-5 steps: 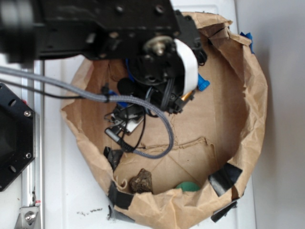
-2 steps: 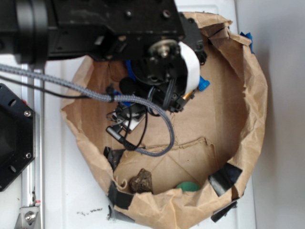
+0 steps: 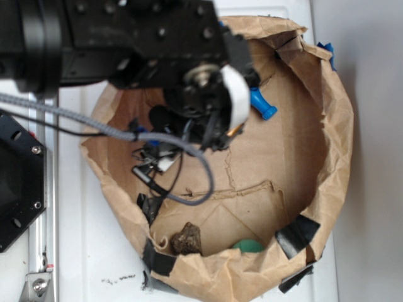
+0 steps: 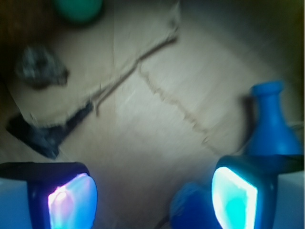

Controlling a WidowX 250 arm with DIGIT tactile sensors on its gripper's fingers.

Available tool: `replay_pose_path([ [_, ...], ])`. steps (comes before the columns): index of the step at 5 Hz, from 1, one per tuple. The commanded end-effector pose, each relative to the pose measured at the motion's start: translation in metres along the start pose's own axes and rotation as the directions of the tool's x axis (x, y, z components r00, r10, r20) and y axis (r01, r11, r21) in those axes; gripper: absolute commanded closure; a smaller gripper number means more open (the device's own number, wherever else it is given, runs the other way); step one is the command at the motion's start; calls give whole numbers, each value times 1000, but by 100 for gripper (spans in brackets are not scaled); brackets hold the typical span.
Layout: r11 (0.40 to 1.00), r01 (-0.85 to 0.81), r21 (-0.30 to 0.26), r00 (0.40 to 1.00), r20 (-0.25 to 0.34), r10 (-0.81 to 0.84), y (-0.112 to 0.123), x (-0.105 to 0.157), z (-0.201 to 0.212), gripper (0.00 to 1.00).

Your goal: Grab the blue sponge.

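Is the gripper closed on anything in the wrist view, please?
No, the gripper is open, its pads apart with paper and a blurred blue shape between them; the blue bottle stands beyond.

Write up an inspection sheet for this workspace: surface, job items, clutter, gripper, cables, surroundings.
Surface: creased brown paper bag rolled open, patched with black tape, on a white table.
Job's things: blue sponge, only a blurred blue shape low between the fingers in the wrist view; hidden under the arm in the exterior view.
Clutter: blue bottle-shaped pin; dark rock-like lump; green round object.
Gripper: gripper open, nothing held.
Cables: grey braided cable looping into the bag.
Surroundings: black mount; blue tape outside the bag rim.
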State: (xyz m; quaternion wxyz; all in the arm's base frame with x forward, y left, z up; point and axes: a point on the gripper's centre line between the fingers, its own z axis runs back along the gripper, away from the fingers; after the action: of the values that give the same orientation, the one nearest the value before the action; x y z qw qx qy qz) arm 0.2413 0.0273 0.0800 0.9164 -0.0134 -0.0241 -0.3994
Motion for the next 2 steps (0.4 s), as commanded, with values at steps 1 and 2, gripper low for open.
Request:
replay_pose_path([
  [1, 998, 55, 40, 998, -8, -55, 5, -7, 2, 0],
  [2, 998, 47, 46, 999, -2, -47, 25, -6, 1, 0],
])
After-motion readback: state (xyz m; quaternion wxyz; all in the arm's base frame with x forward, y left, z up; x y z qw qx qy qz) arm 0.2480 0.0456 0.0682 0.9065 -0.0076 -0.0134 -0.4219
